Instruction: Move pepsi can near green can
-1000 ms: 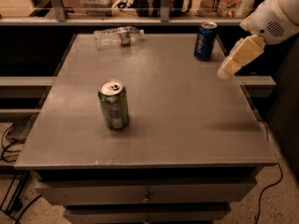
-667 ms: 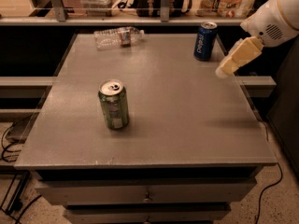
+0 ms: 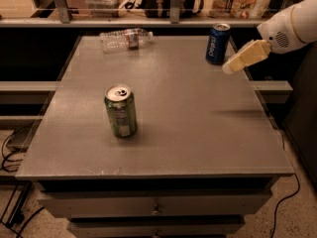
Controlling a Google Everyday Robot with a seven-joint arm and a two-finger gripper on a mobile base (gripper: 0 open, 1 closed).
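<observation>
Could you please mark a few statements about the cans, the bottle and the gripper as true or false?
1. The pepsi can stands upright near the far right corner of the table. True.
2. The green can lies on its side. False: it stands upright.
3. The gripper holds the pepsi can. False: it is beside that can, not around it.
4. The bottle lies on its side. True.
5. The cans touch. False: they are well apart.

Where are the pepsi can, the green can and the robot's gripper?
pepsi can point(image 3: 218, 43): camera view, its blue lettered side.
green can point(image 3: 120, 113): camera view, middle of its side.
gripper point(image 3: 229, 68): camera view, its pale tip, just right of the pepsi can.
</observation>
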